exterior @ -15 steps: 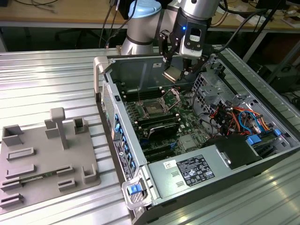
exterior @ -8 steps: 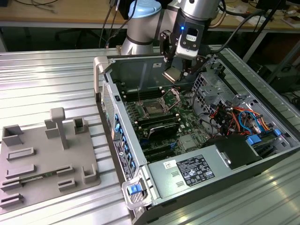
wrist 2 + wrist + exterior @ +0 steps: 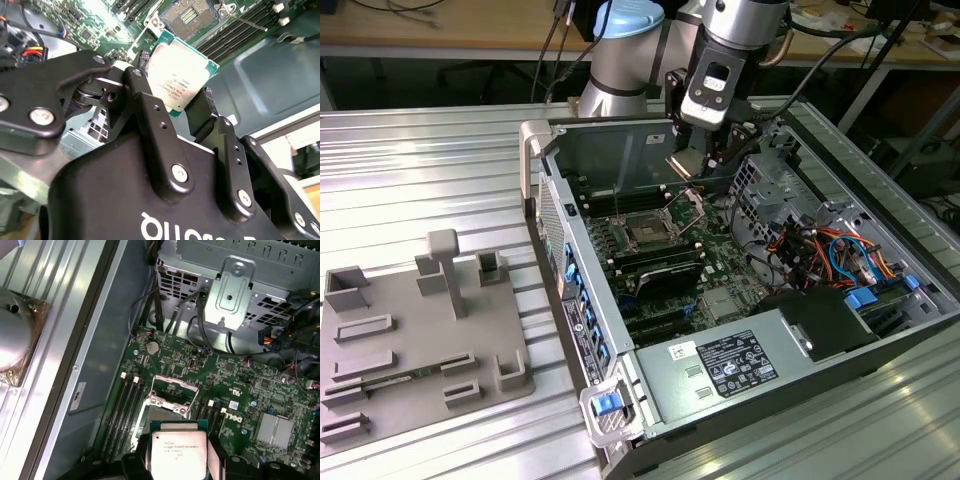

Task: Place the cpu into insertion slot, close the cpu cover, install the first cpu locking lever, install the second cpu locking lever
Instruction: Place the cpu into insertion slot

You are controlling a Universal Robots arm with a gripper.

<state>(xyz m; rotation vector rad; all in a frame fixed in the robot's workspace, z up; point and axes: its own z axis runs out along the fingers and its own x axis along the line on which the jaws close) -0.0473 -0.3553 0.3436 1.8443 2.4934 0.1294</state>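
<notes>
The hand [image 3: 173, 89] grips the cpu [image 3: 178, 452] by two opposite edges, above the uncovered insertion slot [image 3: 648, 231] at the exterior view's centre.

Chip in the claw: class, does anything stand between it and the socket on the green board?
Nothing visible does. The claw holds the chip above the bare socket, and the socket's lid is raised, leaving the opening uncovered.
</notes>
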